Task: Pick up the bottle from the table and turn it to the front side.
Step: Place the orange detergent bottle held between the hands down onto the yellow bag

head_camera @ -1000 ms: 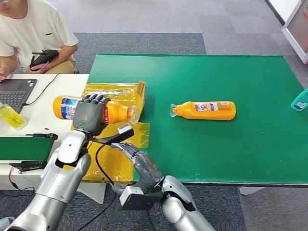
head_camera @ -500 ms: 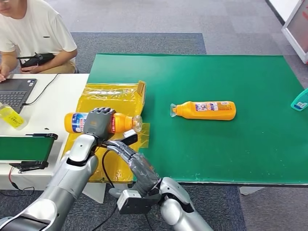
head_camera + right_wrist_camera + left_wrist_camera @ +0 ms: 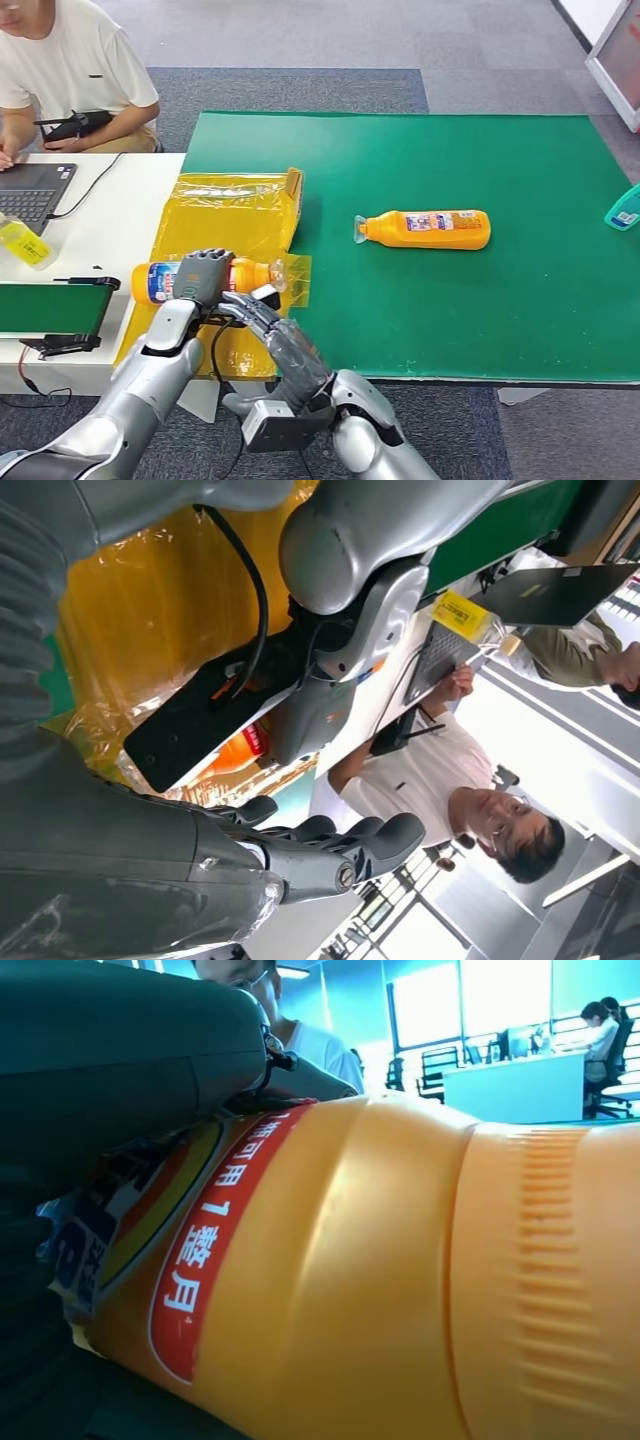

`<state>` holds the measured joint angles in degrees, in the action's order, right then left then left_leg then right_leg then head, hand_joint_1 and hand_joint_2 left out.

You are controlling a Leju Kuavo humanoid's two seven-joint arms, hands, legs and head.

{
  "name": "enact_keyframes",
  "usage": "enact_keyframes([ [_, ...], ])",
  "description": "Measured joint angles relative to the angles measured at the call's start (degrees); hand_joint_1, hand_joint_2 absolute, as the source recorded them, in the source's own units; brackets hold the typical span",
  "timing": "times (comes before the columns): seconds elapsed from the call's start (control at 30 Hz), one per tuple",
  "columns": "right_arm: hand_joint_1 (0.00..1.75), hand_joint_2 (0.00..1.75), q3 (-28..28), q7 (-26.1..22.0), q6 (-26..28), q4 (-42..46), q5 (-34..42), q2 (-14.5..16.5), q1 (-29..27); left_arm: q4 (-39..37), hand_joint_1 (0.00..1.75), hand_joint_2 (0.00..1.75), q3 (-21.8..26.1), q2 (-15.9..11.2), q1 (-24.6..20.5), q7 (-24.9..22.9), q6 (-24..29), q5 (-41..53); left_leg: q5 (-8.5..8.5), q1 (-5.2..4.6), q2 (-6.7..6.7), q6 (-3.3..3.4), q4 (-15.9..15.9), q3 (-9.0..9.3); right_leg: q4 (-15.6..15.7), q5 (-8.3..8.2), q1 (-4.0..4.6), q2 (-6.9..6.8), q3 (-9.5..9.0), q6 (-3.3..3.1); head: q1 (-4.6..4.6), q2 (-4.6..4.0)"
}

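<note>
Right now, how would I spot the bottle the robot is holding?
Find the green table, then the crinkled yellow plastic sheet at its left end. Over that sheet's near part, the left robot hand grips an orange bottle sideways; unlike the other orange bottle on the green, it is lifted and has a blue-and-red label.

Left hand (image 3: 202, 277) covers the held bottle's (image 3: 155, 281) mid-label; in the left wrist view bottle runs off frame at 3 o'clock. Right hand (image 3: 260, 318) fingertips visible beside left wrist. Teal item (image 3: 624, 211) cut off at 3 o'clock edge.
</note>
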<state>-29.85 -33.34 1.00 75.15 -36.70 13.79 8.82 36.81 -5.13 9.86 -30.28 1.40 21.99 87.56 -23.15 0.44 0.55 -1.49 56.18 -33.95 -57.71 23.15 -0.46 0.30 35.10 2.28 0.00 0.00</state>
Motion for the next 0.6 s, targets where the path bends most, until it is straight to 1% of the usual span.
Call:
enact_keyframes([
  [0.03, 0.0, 1.75, -0.04, 0.11, 0.03, 0.15, 0.09, 0.0, -0.04, -0.31, 1.12, 1.75, 0.09, 0.09, -0.1, -0.04, 0.12, 0.01, 0.0, 0.0, 0.0, 0.0, 0.0, 0.0, 0.0, 0.0, 0.0, 0.0, 0.0, 0.0, 0.0, 0.0],
  [0.07, 0.0, 1.75, -0.06, 0.25, 0.09, 0.29, 0.21, 0.0, -0.09, -0.57, 0.68, 1.75, 0.18, 0.15, -0.18, -0.08, 0.18, 0.01, 0.0, 0.0, 0.0, 0.0, 0.0, 0.0, 0.0, 0.0, 0.0, 0.0, 0.0, 0.0, 0.0, 0.0],
  [0.17, 0.0, 1.75, -0.05, 0.49, 0.24, 0.55, 0.58, -0.02, -0.29, -1.09, 0.0, 1.75, 0.37, 0.25, -0.3, -0.13, 0.23, 0.02, 0.0, 0.0, 0.0, 0.0, 0.0, 0.0, 0.0, 0.0, 0.0, 0.0, 0.0, 0.0, 0.0, 0.0],
  [0.6, 0.0, 1.75, 0.04, 0.43, 0.57, 0.63, 0.92, -0.25, -0.99, -1.83, 0.0, 1.75, 1.06, 0.81, -0.23, 1.2, 0.24, 0.08, 0.0, 0.0, 0.0, 0.0, 0.0, 0.0, 0.0, 0.0, 0.0, 0.0, -0.01, 0.0, 0.0, 0.0],
])
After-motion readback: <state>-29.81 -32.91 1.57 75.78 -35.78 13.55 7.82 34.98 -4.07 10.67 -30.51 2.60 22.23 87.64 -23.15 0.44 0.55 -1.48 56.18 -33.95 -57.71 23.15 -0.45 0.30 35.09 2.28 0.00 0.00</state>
